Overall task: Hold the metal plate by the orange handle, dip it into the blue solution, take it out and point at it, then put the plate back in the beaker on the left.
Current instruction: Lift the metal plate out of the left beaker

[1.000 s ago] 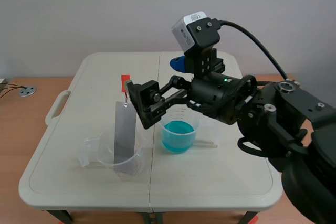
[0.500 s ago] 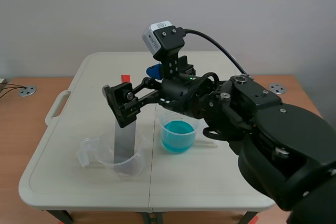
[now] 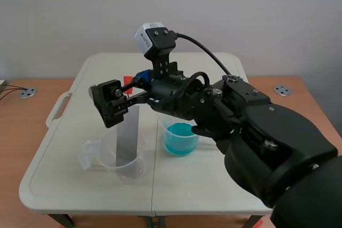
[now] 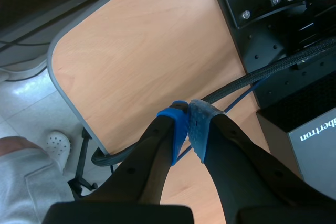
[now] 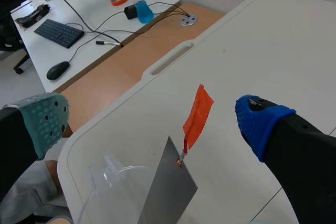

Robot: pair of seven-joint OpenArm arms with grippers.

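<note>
My right gripper [image 5: 151, 121] is spread wide, the orange handle [image 5: 198, 111] ahead between its fingers, untouched. The metal plate [image 5: 169, 188] stands in the clear beaker [image 3: 107, 158] beside the blue solution [image 3: 180, 138]. My left gripper [image 4: 188, 121] is pressed together.

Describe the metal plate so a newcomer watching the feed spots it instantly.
On the white table, find the clear beaker left of the blue-filled beaker. The metal plate stands in it: a tall grey strip, alone topped by an orange handle.
</note>
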